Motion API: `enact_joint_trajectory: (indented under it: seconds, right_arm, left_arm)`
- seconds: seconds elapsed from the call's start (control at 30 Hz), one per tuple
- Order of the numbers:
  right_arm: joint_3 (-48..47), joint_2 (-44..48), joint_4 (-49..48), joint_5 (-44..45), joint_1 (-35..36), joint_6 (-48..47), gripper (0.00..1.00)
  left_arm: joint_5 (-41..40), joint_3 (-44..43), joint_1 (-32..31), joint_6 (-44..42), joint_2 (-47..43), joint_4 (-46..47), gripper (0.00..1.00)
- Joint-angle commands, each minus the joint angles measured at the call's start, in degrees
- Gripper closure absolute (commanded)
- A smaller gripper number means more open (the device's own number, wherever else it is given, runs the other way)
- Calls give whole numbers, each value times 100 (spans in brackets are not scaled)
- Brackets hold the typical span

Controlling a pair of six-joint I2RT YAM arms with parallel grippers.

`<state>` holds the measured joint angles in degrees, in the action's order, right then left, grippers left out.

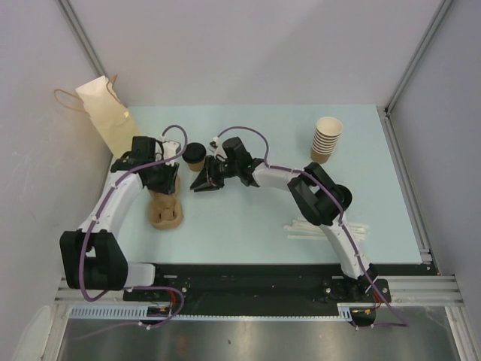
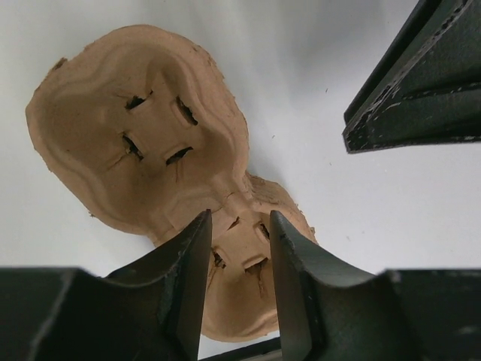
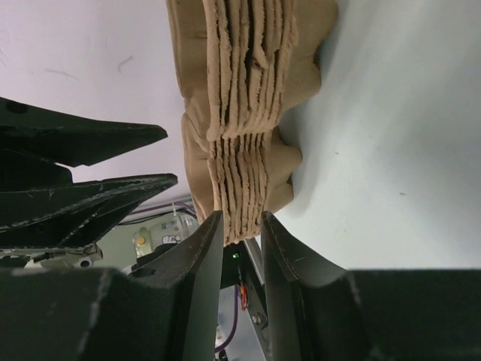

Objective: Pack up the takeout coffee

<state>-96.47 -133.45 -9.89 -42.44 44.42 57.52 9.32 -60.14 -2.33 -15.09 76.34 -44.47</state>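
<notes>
Right hand [image 1: 202,183] faces carrier stack [image 1: 165,213] edge, gap between.

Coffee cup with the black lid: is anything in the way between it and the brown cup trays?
No. The left gripper hangs right over the cup trays, straddling the top one's middle. The right gripper is beside the stack too, right next to the coffee cup.

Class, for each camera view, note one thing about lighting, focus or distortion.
Top external: soft, even light, faint shadows, a pale sheen on the metal sheet. Left wrist: the carrier stack is sharp, the near fingers nearly black. Right wrist: the scene looks tipped sideways; the stack's layered edge is crisp.
</notes>
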Motion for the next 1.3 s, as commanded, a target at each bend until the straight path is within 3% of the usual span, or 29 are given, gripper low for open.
enact_joint_trajectory:
  seconds: [0.0,0.63,1.27]
  right_arm:
    - [-408,-181,-426,7,119,190,69]
    - [-435,-401,-698,288,356,506,69]
    - [-364,-524,-769,359,541,541,70]
  left_arm:
    - [17,-165,-66,-82,83,272,60]
    - [131,64,-101,-152,470,553,66]
    - [96,222,-101,-143,619,588,83]
